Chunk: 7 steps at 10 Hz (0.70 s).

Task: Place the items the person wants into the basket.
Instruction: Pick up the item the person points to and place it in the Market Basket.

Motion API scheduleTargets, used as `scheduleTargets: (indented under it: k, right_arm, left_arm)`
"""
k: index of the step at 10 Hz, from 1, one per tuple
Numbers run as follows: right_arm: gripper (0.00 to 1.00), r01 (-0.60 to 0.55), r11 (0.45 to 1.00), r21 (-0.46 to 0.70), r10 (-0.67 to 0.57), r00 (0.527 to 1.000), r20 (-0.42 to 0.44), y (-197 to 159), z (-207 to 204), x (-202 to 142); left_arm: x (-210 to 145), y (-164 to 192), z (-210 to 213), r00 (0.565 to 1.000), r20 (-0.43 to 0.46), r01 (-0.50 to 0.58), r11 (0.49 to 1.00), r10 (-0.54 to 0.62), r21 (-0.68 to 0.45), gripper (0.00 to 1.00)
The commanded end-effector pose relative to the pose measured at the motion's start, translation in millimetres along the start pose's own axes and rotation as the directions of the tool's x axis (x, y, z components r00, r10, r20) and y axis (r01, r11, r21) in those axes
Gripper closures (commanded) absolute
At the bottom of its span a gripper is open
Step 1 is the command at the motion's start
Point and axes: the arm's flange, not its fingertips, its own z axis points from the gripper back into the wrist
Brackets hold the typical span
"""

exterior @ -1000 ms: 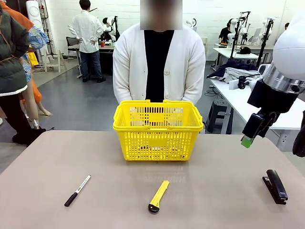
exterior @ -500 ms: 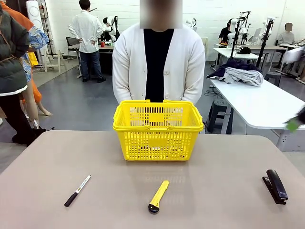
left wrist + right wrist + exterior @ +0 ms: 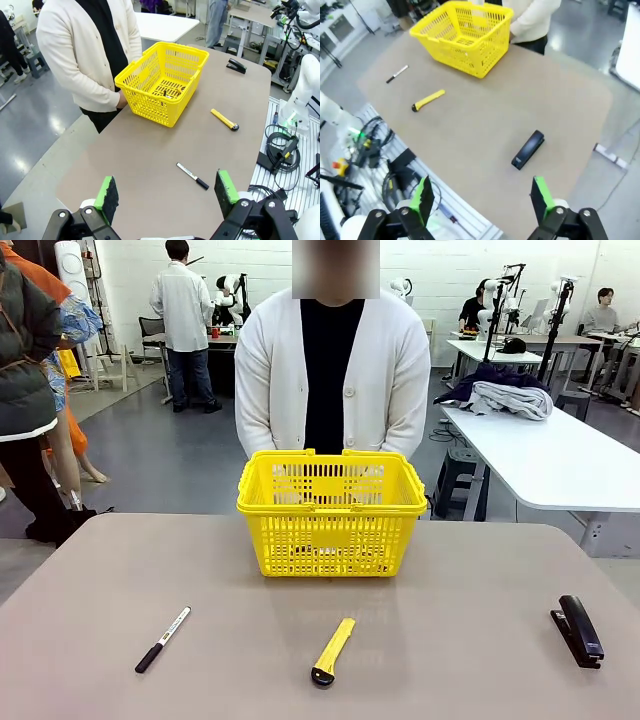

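Observation:
The yellow basket (image 3: 330, 510) stands at the table's far middle, right in front of the person (image 3: 330, 380) in a white cardigan, whose hands stay behind it. A small dark thing (image 3: 165, 92) lies on the basket's floor, too small to name. The black stapler (image 3: 579, 630) lies flat near the table's right edge, also seen as the stapler (image 3: 527, 149) in the right wrist view. My left gripper (image 3: 166, 192) is open, high above the table's left end and holding nothing. High over the right corner, my right gripper (image 3: 482, 197) is open and bare too.
A black-and-white marker (image 3: 163, 639) lies front left. A yellow utility knife (image 3: 333, 651) lies front centre, in front of the basket. Other tables, people and robot stands fill the room behind. Cables and equipment (image 3: 375, 145) sit beside the table's near edge.
My right arm, which hung over the table's right side a second ago, has pulled back out of the front view. The things on the table have not moved.

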Motion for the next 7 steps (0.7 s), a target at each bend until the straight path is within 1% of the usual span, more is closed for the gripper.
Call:
scheduleTargets:
  k: [1, 2, 4, 5, 7]
  right_arm:
    - [0.00, -0.011, 0.998, 0.067, 0.013, 0.999, -0.039, -17, 17, 10]
    - [0.00, -0.018, 0.998, 0.064, 0.022, 0.998, -0.054, -22, 28, 12]
    - [0.00, -0.020, 1.000, 0.001, 0.020, 0.997, -0.070, -17, 38, 25]
    - [0.00, -0.023, 1.000, -0.019, 0.022, 0.997, -0.073, -17, 37, 33]
    - [0.00, -0.015, 1.000, -0.026, 0.012, 0.996, -0.087, -23, 31, 44]
  left_arm:
    - [2, 0, 1, 1.000, -0.002, 0.001, 1.000, -0.001, -0.010, 0.00]
    - [2, 0, 1, 1.000, -0.002, 0.001, 1.000, -0.001, -0.010, 0.00]
    - [2, 0, 1, 1.000, -0.002, 0.001, 1.000, -0.001, -0.010, 0.00]
    - [2, 0, 1, 1.000, -0.002, 0.001, 1.000, -0.001, -0.010, 0.00]
    - [2, 0, 1, 1.000, -0.002, 0.001, 1.000, -0.001, -0.010, 0.00]
